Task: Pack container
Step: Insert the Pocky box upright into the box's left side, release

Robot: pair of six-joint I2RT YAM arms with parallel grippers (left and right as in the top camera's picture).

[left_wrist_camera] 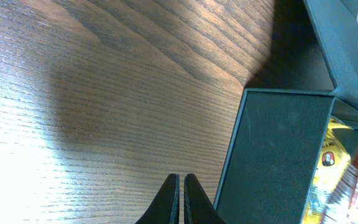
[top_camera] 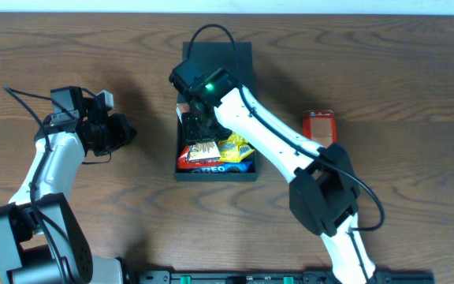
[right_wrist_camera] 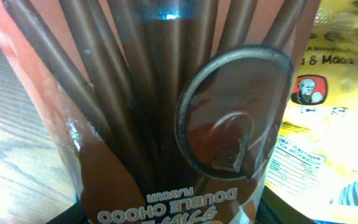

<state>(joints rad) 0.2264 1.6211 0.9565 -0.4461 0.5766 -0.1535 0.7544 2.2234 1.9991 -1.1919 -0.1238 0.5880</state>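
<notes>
Overhead, your left gripper (top_camera: 127,132) sits fingers together, empty, the charcoal container (top_camera: 243,58) beside it on its right. Your right gripper (top_camera: 198,120) dips inside it, a chocolate-stick packet (right_wrist_camera: 166,112) right before it; its grip can't be judged.

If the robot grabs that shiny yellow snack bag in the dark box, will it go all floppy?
Probably floppy: the shiny yellow plastic snack bag looks creased where it lies in the dark charcoal cardboard box. Its glossy film might be slippery to grip. It seems thin, so it is likely light for its size.
</notes>
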